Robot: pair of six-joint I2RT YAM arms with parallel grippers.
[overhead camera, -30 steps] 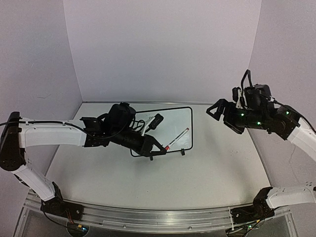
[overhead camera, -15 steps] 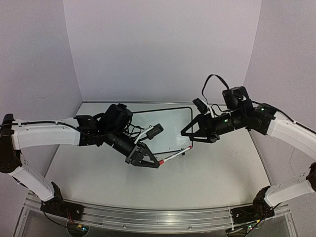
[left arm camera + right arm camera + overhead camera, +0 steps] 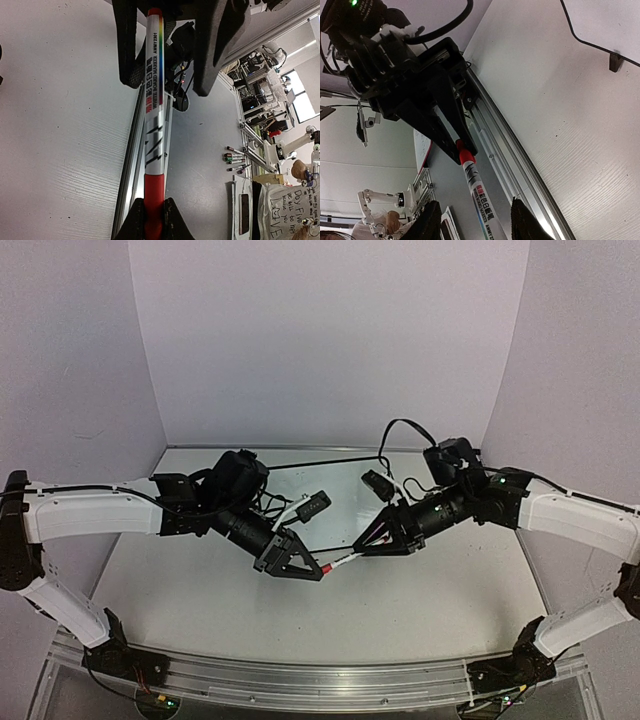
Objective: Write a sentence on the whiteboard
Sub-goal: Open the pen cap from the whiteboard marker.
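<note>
The left gripper (image 3: 153,214) clamps the red end of the marker (image 3: 154,115) while the right gripper (image 3: 475,220) stands open round its barrel; an off-centre squeeze could lever it loose.

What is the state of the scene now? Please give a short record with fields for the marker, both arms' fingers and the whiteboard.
marker: held above the table, between the two arms
left gripper: fingers shut on the marker's long red end
right gripper: fingers open, one on each side of the marker's other end, not yet closed
whiteboard: on the table behind the arms; no writing visible on the parts in view
</note>
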